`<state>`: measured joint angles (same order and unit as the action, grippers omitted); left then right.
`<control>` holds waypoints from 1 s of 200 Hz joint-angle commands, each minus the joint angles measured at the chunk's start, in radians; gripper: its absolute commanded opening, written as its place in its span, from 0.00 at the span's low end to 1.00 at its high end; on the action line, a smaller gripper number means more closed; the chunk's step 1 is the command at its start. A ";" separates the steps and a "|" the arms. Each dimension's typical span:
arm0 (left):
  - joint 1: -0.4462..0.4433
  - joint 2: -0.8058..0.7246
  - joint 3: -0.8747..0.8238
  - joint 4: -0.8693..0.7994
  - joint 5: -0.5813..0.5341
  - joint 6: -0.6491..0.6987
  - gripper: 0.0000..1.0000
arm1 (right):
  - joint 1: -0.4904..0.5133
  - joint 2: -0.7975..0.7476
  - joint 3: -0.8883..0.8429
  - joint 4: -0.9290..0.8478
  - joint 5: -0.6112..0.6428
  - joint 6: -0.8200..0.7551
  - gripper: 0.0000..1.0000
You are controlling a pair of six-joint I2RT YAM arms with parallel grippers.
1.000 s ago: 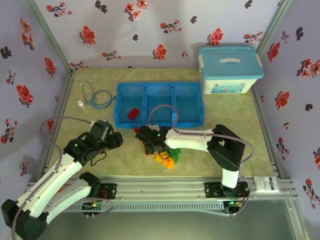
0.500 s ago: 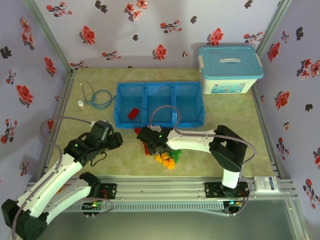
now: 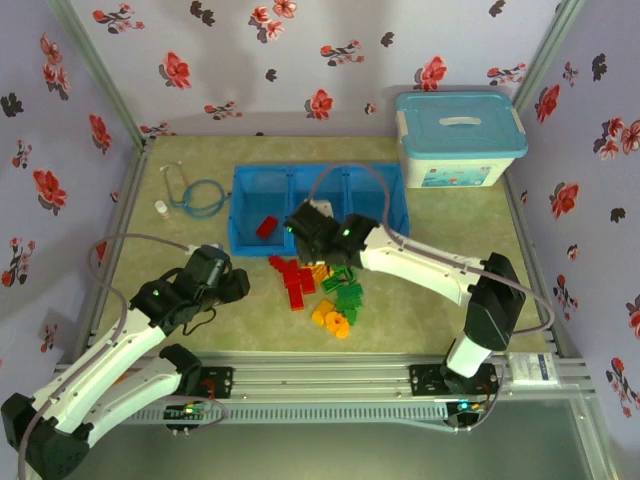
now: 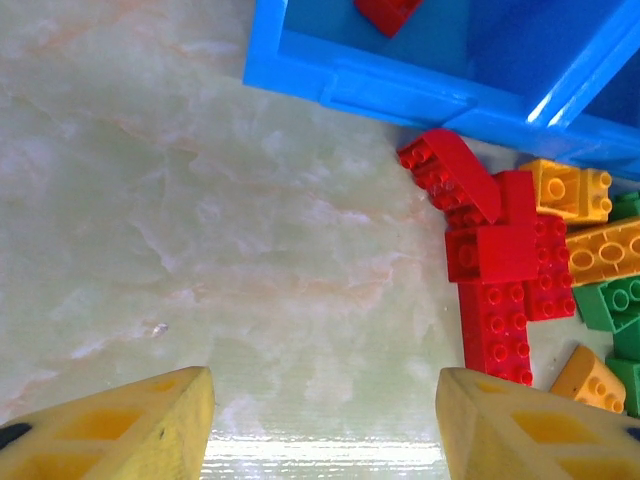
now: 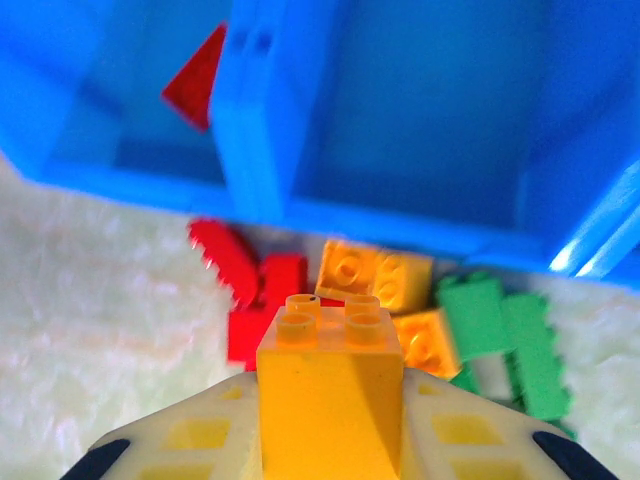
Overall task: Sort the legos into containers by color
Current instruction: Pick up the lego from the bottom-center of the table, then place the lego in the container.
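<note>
The right gripper [image 5: 330, 425] [image 3: 312, 228] is closed on one yellow-orange studded plastic brick [image 5: 330, 370]. The brick sits upright between the two fingers with its studs pointing away from the wrist. The gripper and brick hang above the near wall of the low translucent blue plastic tray [image 3: 236, 205] [image 5: 250, 130], close to the divider between its left and middle compartments.

The left gripper [image 4: 325, 420] [image 3: 226, 281] has its fingers spread apart, with nothing between them and touching nothing. It stands near the tray's front-left corner, outside the tray [image 4: 400, 85].

A single red brick [image 3: 266, 227] [image 4: 385, 12] lies in the tray's left compartment. The loose pile of red, yellow-orange and green bricks [image 3: 322, 290] [image 4: 520, 270] lies on the table just in front of the tray's near wall.
</note>
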<state>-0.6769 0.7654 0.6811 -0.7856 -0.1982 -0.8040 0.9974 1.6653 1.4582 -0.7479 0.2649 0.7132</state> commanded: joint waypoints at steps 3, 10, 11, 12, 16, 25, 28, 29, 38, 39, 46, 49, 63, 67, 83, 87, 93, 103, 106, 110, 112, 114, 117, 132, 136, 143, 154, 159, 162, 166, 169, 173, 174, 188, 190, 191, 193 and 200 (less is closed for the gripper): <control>-0.029 -0.008 -0.021 0.010 -0.006 -0.038 0.60 | -0.070 0.051 0.090 -0.077 -0.004 -0.099 0.26; -0.038 -0.008 -0.029 0.016 -0.007 -0.045 0.60 | -0.088 0.077 0.118 -0.090 -0.010 -0.114 0.26; -0.040 -0.008 -0.029 0.017 -0.007 -0.047 0.60 | -0.091 0.080 0.125 -0.091 -0.011 -0.117 0.26; -0.040 -0.008 -0.031 0.018 -0.007 -0.047 0.60 | -0.093 0.085 0.132 -0.093 -0.011 -0.119 0.26; -0.046 -0.007 -0.036 0.022 -0.007 -0.051 0.60 | -0.101 0.100 0.152 -0.103 -0.014 -0.128 0.26; -0.059 -0.005 -0.043 0.028 -0.010 -0.060 0.60 | -0.120 0.138 0.193 -0.118 -0.018 -0.147 0.26; -0.063 -0.007 -0.045 0.030 -0.010 -0.062 0.60 | -0.127 0.150 0.208 -0.125 -0.019 -0.154 0.26; -0.063 -0.006 -0.046 0.031 -0.010 -0.063 0.60 | -0.129 0.154 0.212 -0.127 -0.020 -0.155 0.26; -0.075 -0.005 -0.051 0.035 -0.015 -0.071 0.59 | -0.151 0.190 0.247 -0.136 -0.032 -0.170 0.26; -0.076 -0.005 -0.051 0.035 -0.016 -0.071 0.59 | -0.154 0.194 0.251 -0.137 -0.034 -0.172 0.26; -0.085 -0.005 -0.053 0.038 -0.020 -0.075 0.59 | -0.171 0.220 0.277 -0.140 -0.045 -0.180 0.26; -0.087 -0.005 -0.053 0.038 -0.021 -0.076 0.59 | -0.180 0.236 0.290 -0.141 -0.049 -0.183 0.26; -0.096 -0.005 -0.053 0.037 -0.027 -0.078 0.59 | -0.211 0.289 0.341 -0.145 -0.065 -0.197 0.26; -0.097 -0.005 -0.053 0.036 -0.029 -0.079 0.59 | -0.220 0.306 0.361 -0.148 -0.070 -0.200 0.26; -0.101 -0.005 -0.051 0.036 -0.031 -0.080 0.59 | -0.246 0.383 0.440 -0.165 -0.102 -0.215 0.26; -0.101 -0.006 -0.052 0.036 -0.032 -0.080 0.59 | -0.251 0.403 0.458 -0.169 -0.111 -0.218 0.26; -0.101 -0.005 -0.051 0.036 -0.032 -0.080 0.59 | -0.259 0.432 0.485 -0.174 -0.122 -0.222 0.26; -0.102 -0.005 -0.050 0.036 -0.032 -0.080 0.59 | -0.270 0.483 0.539 -0.192 -0.133 -0.228 0.26; -0.103 -0.006 -0.051 0.036 -0.034 -0.080 0.59 | -0.272 0.500 0.557 -0.199 -0.130 -0.229 0.26; -0.104 -0.006 -0.051 0.036 -0.035 -0.081 0.59 | -0.275 0.520 0.579 -0.208 -0.129 -0.232 0.26; -0.104 -0.006 -0.050 0.036 -0.034 -0.081 0.59 | -0.277 0.530 0.591 -0.214 -0.127 -0.233 0.26; -0.104 -0.006 -0.051 0.035 -0.035 -0.081 0.59 | -0.278 0.539 0.603 -0.220 -0.127 -0.233 0.26; -0.104 -0.005 -0.051 0.034 -0.035 -0.081 0.59 | -0.280 0.554 0.616 -0.226 -0.128 -0.233 0.26; -0.107 -0.009 -0.049 0.031 -0.034 -0.084 0.59 | -0.293 0.610 0.680 -0.245 -0.136 -0.233 0.26; -0.107 -0.009 -0.050 0.030 -0.035 -0.084 0.60 | -0.296 0.623 0.692 -0.248 -0.138 -0.231 0.26; -0.108 -0.012 -0.048 0.028 -0.035 -0.085 0.59 | -0.301 0.641 0.712 -0.255 -0.138 -0.229 0.26; -0.109 -0.014 -0.048 0.024 -0.037 -0.086 0.59 | -0.306 0.664 0.734 -0.262 -0.135 -0.226 0.26; -0.109 -0.017 -0.049 0.021 -0.037 -0.086 0.59 | -0.308 0.671 0.741 -0.265 -0.137 -0.225 0.26; -0.109 -0.018 -0.049 0.020 -0.039 -0.086 0.59 | -0.309 0.675 0.744 -0.267 -0.140 -0.224 0.26; -0.108 -0.019 -0.048 0.018 -0.040 -0.087 0.59 | -0.310 0.678 0.747 -0.266 -0.140 -0.223 0.26; -0.108 -0.021 -0.048 0.017 -0.041 -0.087 0.59 | -0.311 0.681 0.748 -0.265 -0.141 -0.222 0.26; -0.108 -0.023 -0.047 0.016 -0.042 -0.087 0.59 | -0.313 0.684 0.748 -0.265 -0.142 -0.221 0.26; -0.108 -0.022 -0.046 0.015 -0.042 -0.087 0.59 | -0.313 0.684 0.748 -0.264 -0.142 -0.220 0.26; -0.109 -0.027 -0.047 0.011 -0.046 -0.089 0.59 | -0.316 0.691 0.750 -0.263 -0.149 -0.216 0.28; -0.109 -0.028 -0.047 0.011 -0.047 -0.089 0.59 | -0.317 0.692 0.751 -0.263 -0.151 -0.216 0.28; -0.110 -0.029 -0.047 0.011 -0.047 -0.089 0.59 | -0.317 0.693 0.751 -0.263 -0.151 -0.216 0.28; -0.108 -0.029 -0.046 0.010 -0.047 -0.089 0.59 | -0.318 0.694 0.750 -0.263 -0.151 -0.215 0.28; -0.109 -0.029 -0.044 0.009 -0.048 -0.089 0.59 | -0.319 0.697 0.752 -0.265 -0.154 -0.213 0.30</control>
<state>-0.7799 0.7509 0.6357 -0.7570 -0.2138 -0.8707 0.6868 2.3478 2.1708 -0.9749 0.1280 0.5007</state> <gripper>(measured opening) 0.594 0.292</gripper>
